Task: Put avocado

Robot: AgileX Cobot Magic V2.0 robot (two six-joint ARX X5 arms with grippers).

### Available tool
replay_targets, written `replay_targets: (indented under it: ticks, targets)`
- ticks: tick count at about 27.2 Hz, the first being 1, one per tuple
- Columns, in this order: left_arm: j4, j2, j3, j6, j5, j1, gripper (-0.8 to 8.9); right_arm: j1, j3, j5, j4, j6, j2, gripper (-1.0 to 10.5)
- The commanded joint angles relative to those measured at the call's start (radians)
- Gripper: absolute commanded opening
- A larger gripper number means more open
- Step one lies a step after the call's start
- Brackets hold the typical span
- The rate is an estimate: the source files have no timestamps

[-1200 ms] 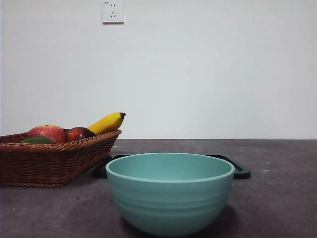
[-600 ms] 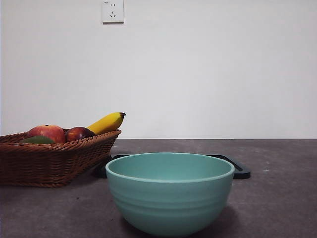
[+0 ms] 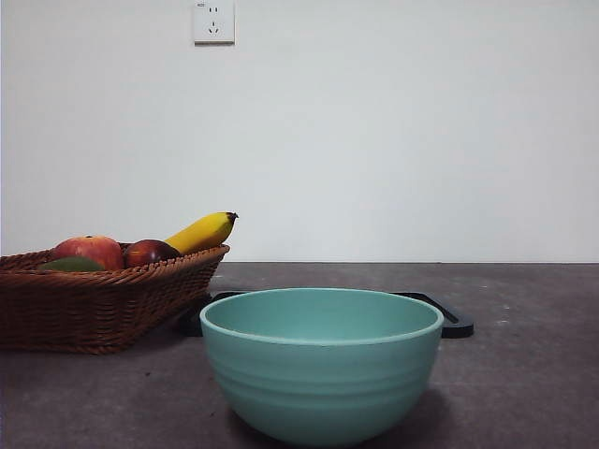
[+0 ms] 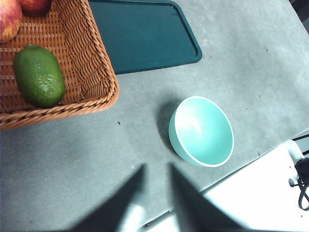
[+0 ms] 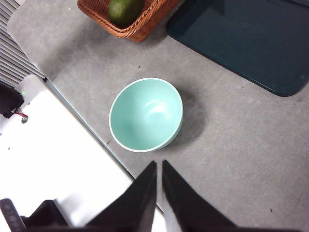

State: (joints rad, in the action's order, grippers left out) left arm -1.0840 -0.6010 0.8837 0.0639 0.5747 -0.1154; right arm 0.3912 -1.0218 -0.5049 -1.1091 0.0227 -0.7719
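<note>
The avocado is a dull dark-green oval lying in the wicker basket near its front corner. It shows as a low green sliver in the front view and at the picture's edge in the right wrist view. My left gripper hangs high over the bare table between the basket and the teal bowl, with its jaws a little apart and empty. My right gripper hangs high near the bowl, with its jaws together and empty. Neither arm shows in the front view.
The basket also holds a red-yellow apple, a dark red apple and a banana. A dark flat tray lies behind the bowl. The table's front edge and a white surface lie below both grippers.
</note>
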Motion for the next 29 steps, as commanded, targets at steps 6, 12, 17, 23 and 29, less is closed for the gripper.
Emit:
replay_targets:
  ticks: [6,12,17,23,29]
  targets:
    - [0.007,-0.008,0.021,-0.019,-0.003,-0.002,4.12,0.005,-0.018,-0.002,0.012,0.004,-0.005,3.6]
    - [0.044,-0.035,0.021,0.0,-0.07,-0.003,4.11,0.005,-0.018,-0.002,0.012,0.004,-0.005,3.6]
    - [0.132,-0.116,0.027,0.008,-0.093,-0.004,4.05,0.005,-0.018,-0.002,0.012,0.003,-0.005,3.6]
    - [0.216,-0.282,0.072,0.008,-0.191,-0.03,4.05,0.005,-0.018,0.0,0.012,0.003,-0.005,3.6]
    - [0.281,-0.467,0.12,0.003,-0.289,-0.077,4.05,0.005,-0.018,0.0,0.012,0.003,-0.005,3.6]
